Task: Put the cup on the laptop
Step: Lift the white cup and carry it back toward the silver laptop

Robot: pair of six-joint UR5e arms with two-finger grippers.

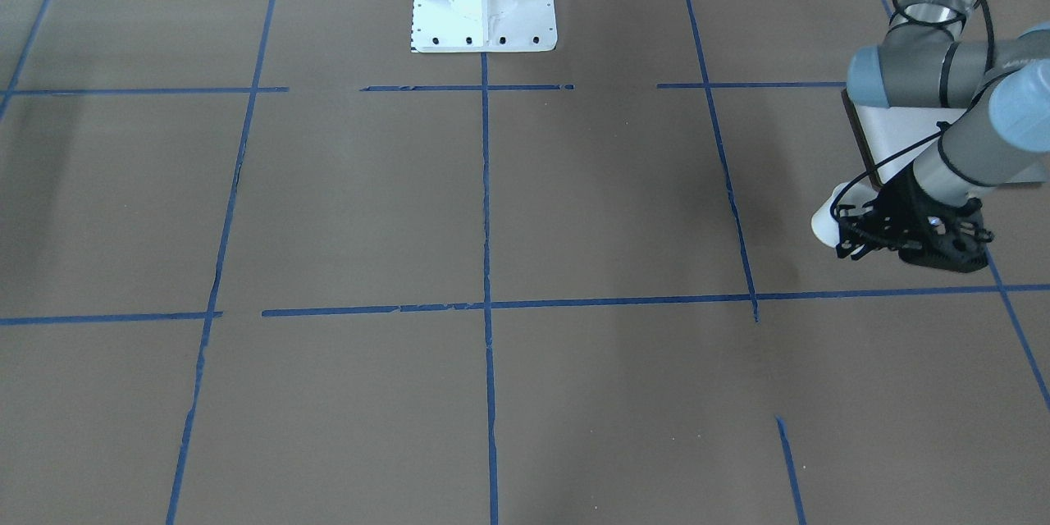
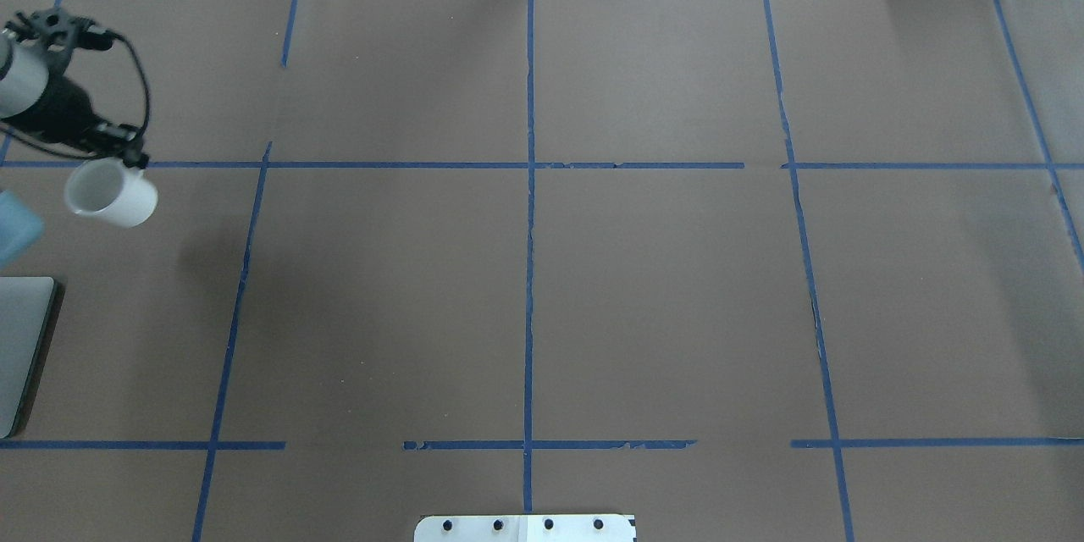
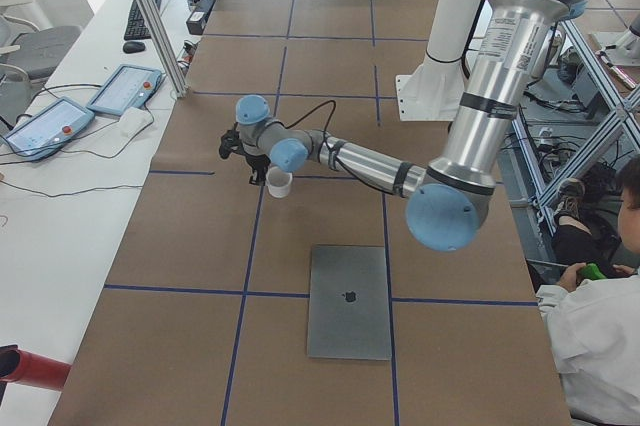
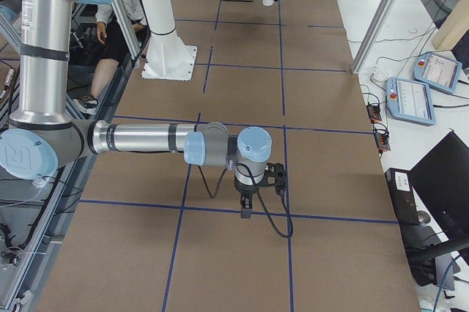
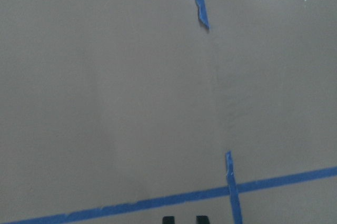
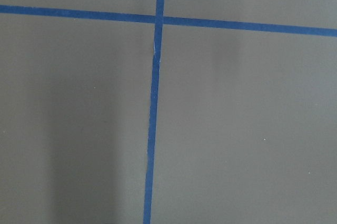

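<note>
Cup (image 2: pixel 114 196) in tight grasp of left gripper (image 2: pixel 133 159), just beneath it by the rim, apart from laptop (image 3: pixel 348 301).

Glossy cup (image 2: pixel 114 196), matt metal laptop (image 3: pixel 348 301), brown paper tabletop (image 2: pixel 660 288).

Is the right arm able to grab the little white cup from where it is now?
Probably not. The right gripper hangs over one end of the table, while the cup is at the opposite end, right beside the left gripper. That arm looks much better placed.
</note>
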